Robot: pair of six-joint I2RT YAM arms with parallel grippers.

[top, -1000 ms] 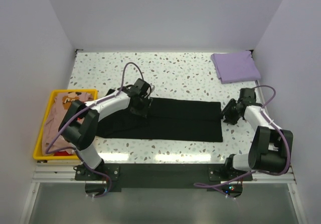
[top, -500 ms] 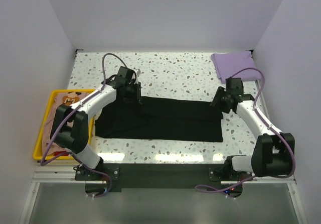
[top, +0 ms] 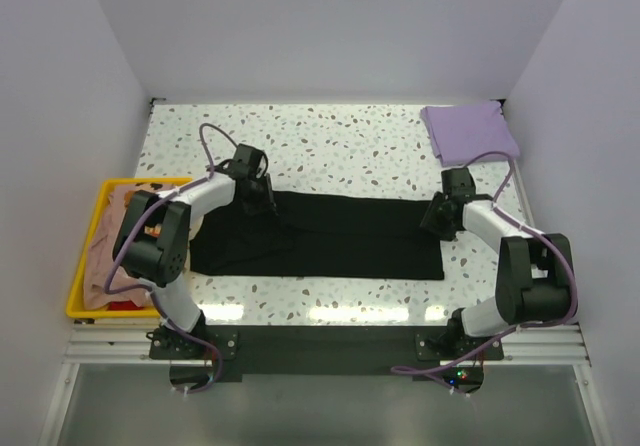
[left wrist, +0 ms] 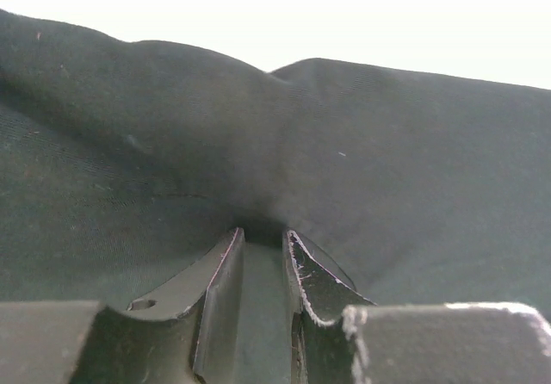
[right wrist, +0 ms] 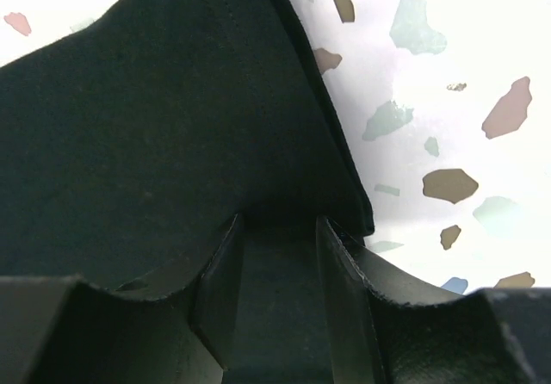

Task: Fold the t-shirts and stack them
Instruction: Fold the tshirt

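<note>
The large black t-shirt [top: 330, 236] lies as a long folded band across the middle of the table. My left gripper [top: 262, 198] is low at its far left corner, shut on a pinch of the black cloth [left wrist: 362, 143] in the left wrist view [left wrist: 263, 233]. My right gripper [top: 438, 216] is at the far right corner, its jaws part open around the shirt's edge [right wrist: 155, 126] in the right wrist view [right wrist: 277, 222]. The lavender t-shirt [top: 470, 133] lies folded at the back right. The peach t-shirt [top: 115, 241] lies crumpled in the yellow tray.
The yellow tray [top: 84, 266] stands at the table's left edge, beside the left arm. The speckled tabletop [top: 350, 146] shows behind the black shirt. White walls close in the back and both sides.
Both grippers moved a short way and are now low at the shirt's far corners. The left one ended further left than a second ago. The shirt's outline is about the same.
</note>
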